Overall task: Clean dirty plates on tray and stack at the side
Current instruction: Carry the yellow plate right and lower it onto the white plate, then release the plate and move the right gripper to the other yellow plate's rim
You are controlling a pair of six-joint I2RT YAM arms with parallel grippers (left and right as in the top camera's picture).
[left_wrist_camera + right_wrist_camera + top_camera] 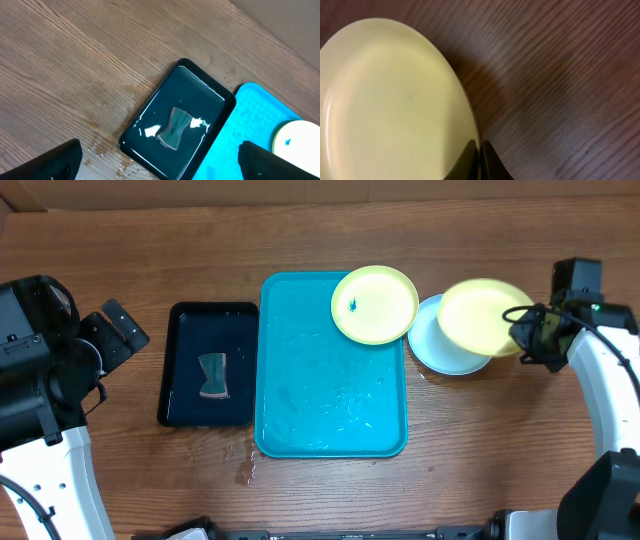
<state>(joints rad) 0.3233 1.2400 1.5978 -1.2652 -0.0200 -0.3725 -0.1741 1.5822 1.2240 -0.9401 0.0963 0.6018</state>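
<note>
Right of the tray [330,405], right tool [479,147] pinching yellow-green plate [480,315], left tool [160,147] spread wide

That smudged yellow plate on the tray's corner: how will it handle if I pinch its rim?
Probably stiff and light: its twin plate, pinched at the rim in the right jaws, shows no bend. The smudged plate overhangs the tray rim, so it may rock. The tray looks wet: possibly slippery.

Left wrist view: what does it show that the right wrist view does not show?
Only left wrist: a wet black tray holding a grey pad, the turquoise tray, the edge of a smudged plate. Only right wrist: a yellow plate, its rim pinched by the shut right gripper. Both: the wooden table.
</note>
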